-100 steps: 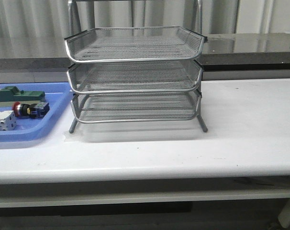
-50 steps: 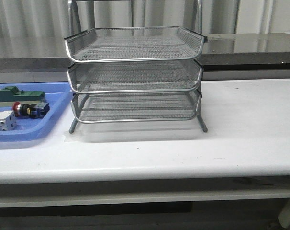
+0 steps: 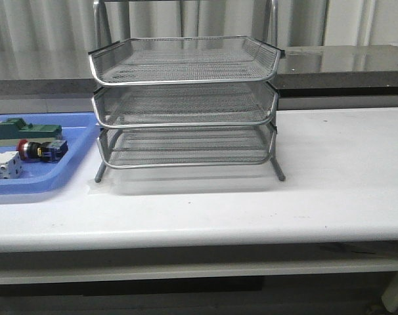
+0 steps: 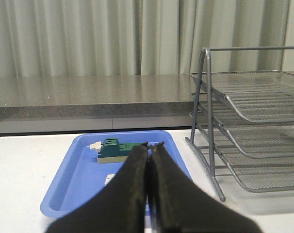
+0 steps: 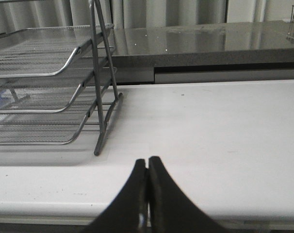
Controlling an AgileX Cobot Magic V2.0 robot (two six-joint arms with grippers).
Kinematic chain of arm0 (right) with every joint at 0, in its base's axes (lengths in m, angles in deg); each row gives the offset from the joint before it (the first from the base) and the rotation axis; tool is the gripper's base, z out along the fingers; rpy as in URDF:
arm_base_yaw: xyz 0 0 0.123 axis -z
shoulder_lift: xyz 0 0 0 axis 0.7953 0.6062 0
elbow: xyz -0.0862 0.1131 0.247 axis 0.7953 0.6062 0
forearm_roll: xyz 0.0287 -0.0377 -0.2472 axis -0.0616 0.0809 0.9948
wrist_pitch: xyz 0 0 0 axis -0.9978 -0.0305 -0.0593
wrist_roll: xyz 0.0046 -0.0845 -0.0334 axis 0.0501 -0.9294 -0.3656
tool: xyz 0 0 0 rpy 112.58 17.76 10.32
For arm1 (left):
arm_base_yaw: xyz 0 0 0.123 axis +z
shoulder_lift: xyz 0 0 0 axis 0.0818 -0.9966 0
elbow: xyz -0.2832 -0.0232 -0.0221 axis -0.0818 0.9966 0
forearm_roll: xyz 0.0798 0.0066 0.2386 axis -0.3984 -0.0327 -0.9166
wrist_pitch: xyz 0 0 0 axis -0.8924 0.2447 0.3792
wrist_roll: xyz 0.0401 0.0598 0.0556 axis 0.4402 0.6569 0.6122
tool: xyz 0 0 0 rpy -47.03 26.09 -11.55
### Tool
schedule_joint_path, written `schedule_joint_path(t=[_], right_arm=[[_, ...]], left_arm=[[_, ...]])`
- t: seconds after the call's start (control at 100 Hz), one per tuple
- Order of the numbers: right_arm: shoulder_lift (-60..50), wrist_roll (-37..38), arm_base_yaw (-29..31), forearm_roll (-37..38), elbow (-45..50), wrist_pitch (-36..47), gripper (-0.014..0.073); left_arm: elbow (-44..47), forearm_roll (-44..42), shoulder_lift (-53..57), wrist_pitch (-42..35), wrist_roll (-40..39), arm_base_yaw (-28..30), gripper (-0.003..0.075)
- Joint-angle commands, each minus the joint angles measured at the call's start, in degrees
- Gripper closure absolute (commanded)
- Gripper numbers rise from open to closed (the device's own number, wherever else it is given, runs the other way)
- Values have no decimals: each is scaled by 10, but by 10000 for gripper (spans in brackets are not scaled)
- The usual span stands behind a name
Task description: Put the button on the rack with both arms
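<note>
Button point(image 3: 36, 150) inside blue tray point(image 3: 74, 131) beside green block point(image 3: 25, 130)

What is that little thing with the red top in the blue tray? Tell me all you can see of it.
The button is small, with a round red head, a black collar and a blue-and-yellow block body. It lies on its side, head pointing left, in the blue tray, between a green block and a white block, left of the rack. No gripper touches it.

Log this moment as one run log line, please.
button: in blue tray, untouched | rack: trays empty | left gripper: shut, empty | right gripper: shut, empty
</note>
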Motion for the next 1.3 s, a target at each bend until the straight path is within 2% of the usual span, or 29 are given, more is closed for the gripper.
schedule_joint_path(t=[0.0,0.11,0.27,0.46,0.66,0.82,1.06,1.17,1.25,1.29], right_arm=[[-9,-3,3,-3,-24,53,650],[-2,-3,3,-3,-63,24,650],[54,-3,3,-3,-152,-61,650],[193,-3,3,-9,-284,-206,650],[349,-3,3,-49,-415,-331,650],[445,-3,3,-73,-461,-341,650],[541,-3,3,-139,-463,-317,642],[572,-3,3,-205,-463,-292,550],[589,-6,3,-260,-463,-276,414],[597,-10,3,-283,-463,-268,314]], left_arm=[[26,1,20,-49,-4,0,741],[26,1,20,-49,-4,0,741],[26,1,20,-49,-4,0,741],[26,1,20,-49,-4,0,741],[26,1,20,-49,-4,0,741],[26,1,20,-49,-4,0,741],[26,1,20,-49,-4,0,741],[26,1,20,-49,-4,0,741],[26,1,20,-49,-4,0,741],[26,1,20,-49,-4,0,741]])
